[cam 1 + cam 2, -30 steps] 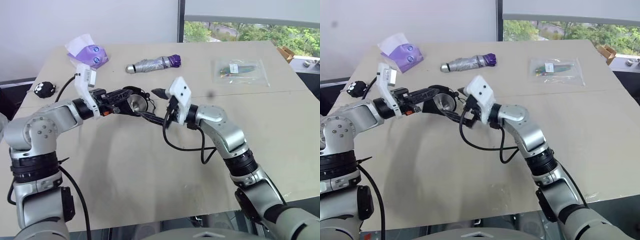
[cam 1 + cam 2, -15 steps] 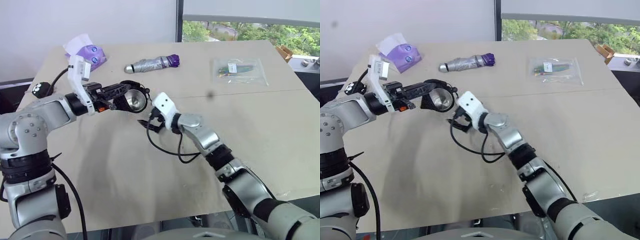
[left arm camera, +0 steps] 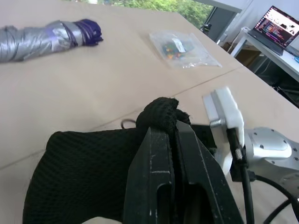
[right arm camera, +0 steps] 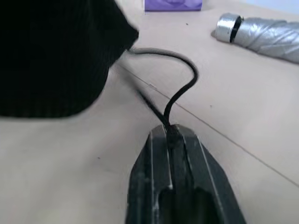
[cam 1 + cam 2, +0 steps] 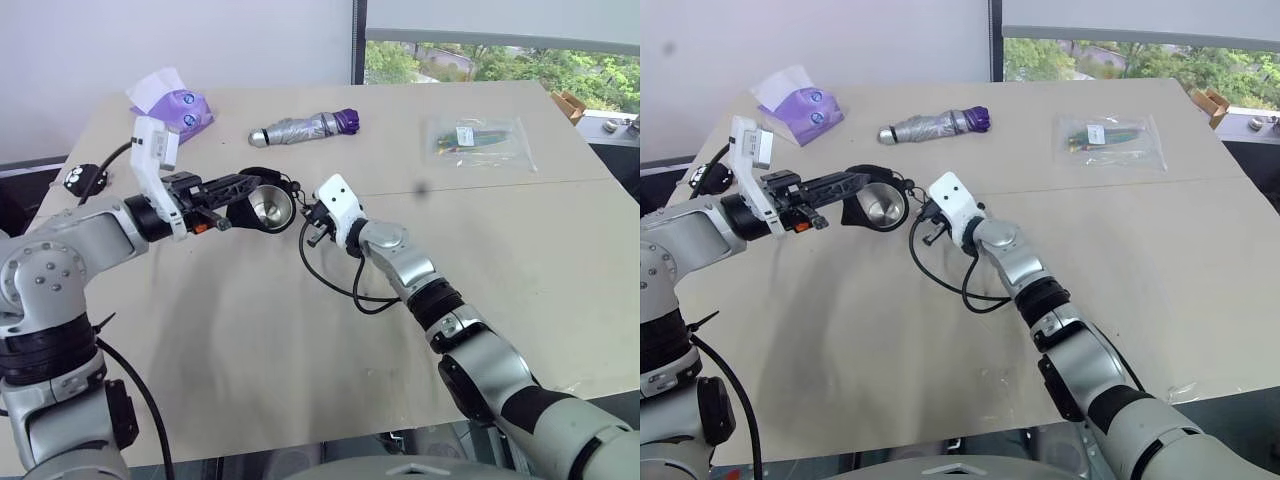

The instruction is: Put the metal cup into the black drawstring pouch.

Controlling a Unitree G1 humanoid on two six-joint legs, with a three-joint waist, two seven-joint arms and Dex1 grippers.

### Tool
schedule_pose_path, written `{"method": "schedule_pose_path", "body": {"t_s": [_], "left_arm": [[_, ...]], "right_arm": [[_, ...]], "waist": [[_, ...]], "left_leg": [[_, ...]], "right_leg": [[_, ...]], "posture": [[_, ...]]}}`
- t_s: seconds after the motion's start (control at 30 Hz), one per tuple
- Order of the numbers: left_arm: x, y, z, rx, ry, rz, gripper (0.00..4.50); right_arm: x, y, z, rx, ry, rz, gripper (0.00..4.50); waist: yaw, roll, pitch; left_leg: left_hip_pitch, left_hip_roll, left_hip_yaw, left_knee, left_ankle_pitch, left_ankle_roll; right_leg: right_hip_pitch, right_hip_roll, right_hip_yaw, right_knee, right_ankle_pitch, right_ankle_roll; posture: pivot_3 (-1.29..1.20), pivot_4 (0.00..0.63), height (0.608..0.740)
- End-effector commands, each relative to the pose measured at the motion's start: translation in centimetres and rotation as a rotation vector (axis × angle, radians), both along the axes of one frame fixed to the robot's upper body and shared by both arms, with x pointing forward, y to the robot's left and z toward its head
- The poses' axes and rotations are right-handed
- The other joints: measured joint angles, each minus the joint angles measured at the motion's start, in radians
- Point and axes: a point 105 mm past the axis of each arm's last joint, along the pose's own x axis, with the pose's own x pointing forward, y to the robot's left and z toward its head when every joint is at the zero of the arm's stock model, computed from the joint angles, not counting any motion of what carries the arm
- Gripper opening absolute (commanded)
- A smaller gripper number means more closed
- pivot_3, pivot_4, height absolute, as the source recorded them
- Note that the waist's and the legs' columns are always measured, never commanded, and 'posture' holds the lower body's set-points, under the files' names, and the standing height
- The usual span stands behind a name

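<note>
A beige table (image 5: 300,330) below a window is seen from the head views. Above it the pouch (image 5: 262,200) is held by the left gripper (image 5: 240,187), the cup (image 5: 269,209) inside, its mouth facing the camera, long axis near level.

In the left wrist view, the fingers are pressed together on the pouch rim.

In the right wrist view, the right gripper (image 4: 172,133) is pinching the cord (image 4: 180,88). The cup could be tipped out if the cord is pulled hard.

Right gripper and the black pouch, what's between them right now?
The pouch's thin black cord runs from the right gripper, shut on it, to the black drawstring pouch; bare table lies beneath, per the right wrist view.
</note>
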Motion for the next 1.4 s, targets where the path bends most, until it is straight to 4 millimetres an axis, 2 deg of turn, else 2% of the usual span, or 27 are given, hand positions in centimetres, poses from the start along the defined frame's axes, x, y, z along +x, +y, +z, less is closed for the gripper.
{"method": "schedule_pose_path", "body": {"t_s": [0.03, 0.37, 0.5, 0.63, 0.77, 0.9, 1.03, 1.13, 1.3, 1.4], "left_arm": [[-0.7, 0.1, 1.6, 0.01, -0.07, 0.001, 0.0], [-0.9, 0.5, 1.0, 0.004, -0.055, 0.013, 0.0], [-1.2, 0.7, 0.3, -0.006, -0.041, 0.014, 0.0], [-1.7, 0.8, -0.1, -0.018, -0.054, 0.018, 0.0], [-2.5, -1.6, 0.3, -0.009, -0.144, -0.08, 1.39], [-2.0, -2.9, 1.0, 0.006, -0.21, -0.115, 3.27], [-1.2, -3.9, 1.4, 0.044, -0.281, -0.124, 3.27], [0.0, -5.3, 2.5, 0.029, -0.35, -0.138, 3.27], [1.9, -8.3, 2.8, 0.052, -0.402, -0.209, 3.27], [2.6, -9.3, 2.6, 0.051, -0.416, -0.234, 3.27]], "right_arm": [[-0.6, 1.1, 2.4, 0.063, -0.06, 0.039, 0.03], [-1.1, 0.2, 2.5, 0.055, -0.079, 0.043, 0.03], [-0.4, -1.7, 4.0, -0.017, -0.2, -0.03, 0.03], [0.2, -3.8, 6.6, -0.052, -0.314, -0.1, 0.03], [-1.2, -5.7, 13.2, -0.087, -0.554, -0.091, 0.0], [-2.6, -6.3, 16.1, -0.109, -0.639, -0.06, 0.0], [-3.5, -6.8, 18.5, -0.126, -0.686, -0.044, 0.0], [-4.1, -6.9, 19.5, -0.147, -0.711, -0.022, 0.0], [-4.5, -6.8, 20.2, -0.178, -0.729, 0.002, 0.0], [-4.7, -6.8, 20.4, -0.178, -0.727, 0.006, 0.0]], "waist": [[0.001, 0.0, 0.0], [0.001, 0.0, 0.0], [0.001, 0.0, 0.0], [0.003, 0.0, 0.0], [0.007, 0.0, 0.001], [0.007, 0.0, 0.0], [0.007, 0.0, 0.0], [0.015, 0.0, 0.0], [0.027, 0.0, 0.0], [0.027, 0.0, 0.0]], "left_leg": [[0.0, 0.0, 0.0, 0.0, 0.0, 0.0], [0.0, 0.0, 0.0, 0.0, 0.0, 0.0], [0.0, 0.0, 0.0, 0.0, 0.0, 0.0], [0.0, 0.0, 0.0, 0.0, 0.0, 0.0], [-0.001, 0.0, 0.0, 0.0, 0.0, 0.0], [0.0, -0.001, 0.0, 0.0, 0.0, 0.0], [0.001, -0.002, 0.001, 0.0, -0.002, 0.003], [0.0, -0.002, 0.002, 0.001, -0.002, 0.004], [0.0, -0.003, 0.003, 0.001, -0.002, 0.004], [0.0, -0.002, 0.007, 0.001, -0.002, 0.004]], "right_leg": [[0.0, 0.0, 0.0, 0.0, 0.0, 0.0], [0.0, 0.0, 0.0, 0.0, 0.0, 0.0], [0.0, -0.001, 0.0, 0.0, 0.0, 0.0], [0.0, -0.001, 0.0, 0.0, 0.0, 0.0], [0.0, -0.001, 0.0, 0.0, 0.0, 0.0], [0.0, 0.0, 0.0, 0.0, 0.0, 0.0], [0.0, 0.001, 0.0, 0.0, 0.0, 0.0], [0.0, 0.001, 0.0, 0.0, 0.0, 0.0], [0.0, 0.002, 0.0, 0.0, 0.0, 0.0], [0.0, 0.002, 0.0, -0.001, 0.0, 0.0]], "posture": [[0.0, 0.15, 0.74], [0.0, 0.15, 0.74], [0.0, 0.15, 0.74], [0.0, 0.15, 0.74], [0.0, 0.15, 0.74], [0.0, 0.15, 0.74], [0.0, 0.15, 0.74], [0.0, 0.15, 0.74], [0.0, 0.15, 0.74], [0.0, 0.15, 0.74]]}}
